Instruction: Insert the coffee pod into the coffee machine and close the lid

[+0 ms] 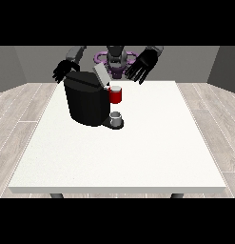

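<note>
Front view: coffee machine (85, 102) lid (100, 74) raised; both hands (142, 66) (64, 70) hover, fingers spread, holding nothing.

Even, soft light fills the scene, bright on the white desk (138, 157) with no glare. The black coffee machine (85, 102) reads as a dark mass with little surface detail and throws almost no shadow. The grey far wall is dimmer. Straight edges stay straight toward the borders.
</note>
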Controlling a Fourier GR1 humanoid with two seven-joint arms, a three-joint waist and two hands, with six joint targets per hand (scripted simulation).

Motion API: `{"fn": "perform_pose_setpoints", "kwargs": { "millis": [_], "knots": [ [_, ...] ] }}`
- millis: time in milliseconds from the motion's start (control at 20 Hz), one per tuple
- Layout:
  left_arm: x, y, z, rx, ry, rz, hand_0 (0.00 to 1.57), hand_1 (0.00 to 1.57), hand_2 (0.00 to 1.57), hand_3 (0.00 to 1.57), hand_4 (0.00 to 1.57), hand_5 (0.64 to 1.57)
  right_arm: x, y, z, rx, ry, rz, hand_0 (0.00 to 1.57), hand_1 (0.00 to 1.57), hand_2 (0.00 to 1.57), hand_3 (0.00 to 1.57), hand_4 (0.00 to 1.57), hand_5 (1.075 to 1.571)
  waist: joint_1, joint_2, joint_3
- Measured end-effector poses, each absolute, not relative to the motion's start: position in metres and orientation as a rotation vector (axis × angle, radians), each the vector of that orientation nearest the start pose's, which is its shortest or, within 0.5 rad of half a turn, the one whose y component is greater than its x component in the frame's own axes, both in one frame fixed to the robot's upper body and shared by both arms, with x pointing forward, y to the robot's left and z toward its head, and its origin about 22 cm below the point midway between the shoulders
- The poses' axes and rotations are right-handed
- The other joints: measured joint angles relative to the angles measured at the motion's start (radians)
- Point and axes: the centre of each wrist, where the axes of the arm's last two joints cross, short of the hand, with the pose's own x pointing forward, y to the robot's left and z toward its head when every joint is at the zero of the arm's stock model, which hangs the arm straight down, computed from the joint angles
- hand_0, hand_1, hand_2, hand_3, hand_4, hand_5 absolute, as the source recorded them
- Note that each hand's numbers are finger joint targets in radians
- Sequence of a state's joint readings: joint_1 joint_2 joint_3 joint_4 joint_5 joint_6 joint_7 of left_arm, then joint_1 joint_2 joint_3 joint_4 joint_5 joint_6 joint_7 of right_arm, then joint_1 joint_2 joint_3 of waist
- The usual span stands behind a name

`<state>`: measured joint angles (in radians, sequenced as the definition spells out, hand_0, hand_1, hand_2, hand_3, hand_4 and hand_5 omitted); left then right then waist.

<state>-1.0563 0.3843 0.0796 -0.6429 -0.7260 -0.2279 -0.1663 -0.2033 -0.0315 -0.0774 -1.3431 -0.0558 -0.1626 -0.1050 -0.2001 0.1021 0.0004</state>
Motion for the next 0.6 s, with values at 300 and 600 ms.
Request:
{"fn": "perform_pose_setpoints", "kwargs": {
  "millis": [300, 600],
  "knots": [
    [0.447, 0.252, 0.124, 0.351, -1.609, -0.759, 0.00, 0.00, 0.00, 0.00, 0.24, 1.571, 0.273, -0.250, -0.020, -0.142, -1.588, -0.167, 0.00, 0.00, 0.00, 0.00, 0.43, 1.571, 0.064, -0.108, -0.0009],
    [0.421, 0.248, 0.049, 0.125, -1.570, -0.526, 0.00, 0.00, 0.00, 0.00, 0.00, 1.571, 0.266, -0.261, -0.013, -0.140, -1.553, -0.094, 0.00, 0.00, 0.00, 0.00, 0.29, 1.571, 0.131, -0.244, -0.0014]
  ]
}}
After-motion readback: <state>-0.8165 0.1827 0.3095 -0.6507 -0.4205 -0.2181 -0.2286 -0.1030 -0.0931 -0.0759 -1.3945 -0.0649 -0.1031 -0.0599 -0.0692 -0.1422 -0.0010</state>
